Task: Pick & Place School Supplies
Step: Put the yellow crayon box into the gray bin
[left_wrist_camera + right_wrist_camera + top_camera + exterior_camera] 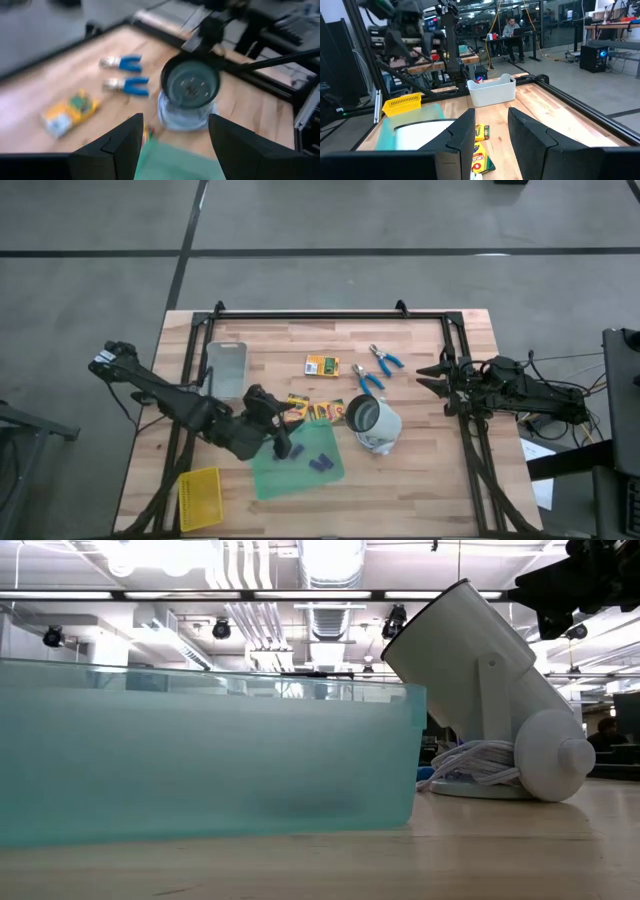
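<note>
Overhead, pale planked wood table (420,480) framed by black rails. Left gripper (284,420) hovering over the middle, just above the far edge of a translucent green bin, beside flat yellow-and-green crayon boxes (318,410); fingers apart, nothing between them. One more crayon box (322,365) nearer the far edge. Two blue-handled metal tools (384,358), (366,379) lying right of it, well apart from the gripper. Tiny purple-blue oblong pieces (321,463) resting in the green bin. White round lamp-like object (374,425) with dark mouth just right of the boxes. Frosted clear bin (227,368) toward the far left corner; yellow mesh basket (199,498) at the near left corner. Right gripper (434,376) waiting by the right edge, fingers spread.

Level with the tabletop: frosted teal-tinted plastic wall (200,765) filling the left, smooth white tilted cylinder (480,670) on a round base with coiled white cord at right.

From the left wrist: two dark fingers (115,145) parted, green bin edge between them; blurred tools (127,85), crayon box (70,110) and round dark-faced object (191,85) beyond.

From the right wrist: dark fingers (462,140) parted, glossy crayon boxes (480,150) between and beyond them, white rectangular bin (492,91) and yellow basket (402,105) farther off; seated person (511,27) in the room behind.
</note>
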